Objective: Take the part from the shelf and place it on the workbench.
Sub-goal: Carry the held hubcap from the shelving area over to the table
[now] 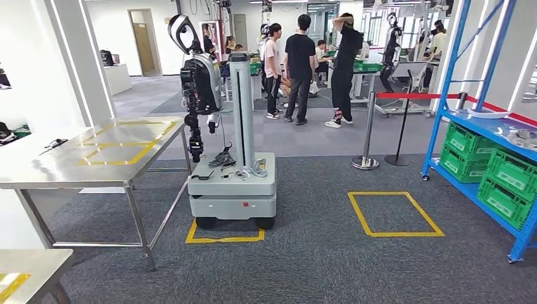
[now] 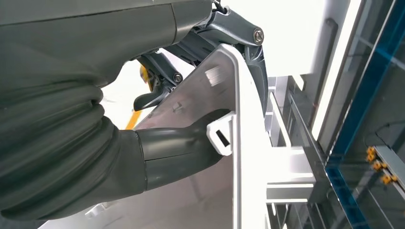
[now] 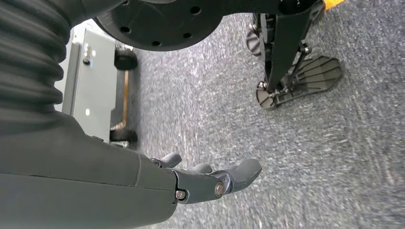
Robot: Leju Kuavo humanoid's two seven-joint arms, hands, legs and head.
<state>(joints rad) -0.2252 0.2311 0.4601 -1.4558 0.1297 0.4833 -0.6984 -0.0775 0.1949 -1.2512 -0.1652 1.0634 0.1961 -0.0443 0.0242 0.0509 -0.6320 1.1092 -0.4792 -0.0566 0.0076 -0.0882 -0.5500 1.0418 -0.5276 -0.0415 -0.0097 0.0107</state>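
In the left wrist view my left hand [image 2: 172,150] grips the part [image 2: 239,143], a pale shell-like plastic piece with a white edge and a small white clip. The thumb presses one face and the dark fingers [image 2: 243,40] wrap over its far edge. My right hand [image 3: 210,183] hangs over the grey carpet with its fingers apart and nothing in them. The steel workbench [image 1: 95,158], marked with yellow tape squares, stands ahead on the left. The blue shelf [image 1: 487,126] stands at the right edge.
A wheeled robot on a grey base [image 1: 233,190] stands mid-floor beside the workbench, over yellow floor tape. Another yellow floor square [image 1: 394,214] lies near the shelf. Green crates [image 1: 500,180] fill the lower shelf. A second table corner [image 1: 25,263] is near left. Several people stand far back.
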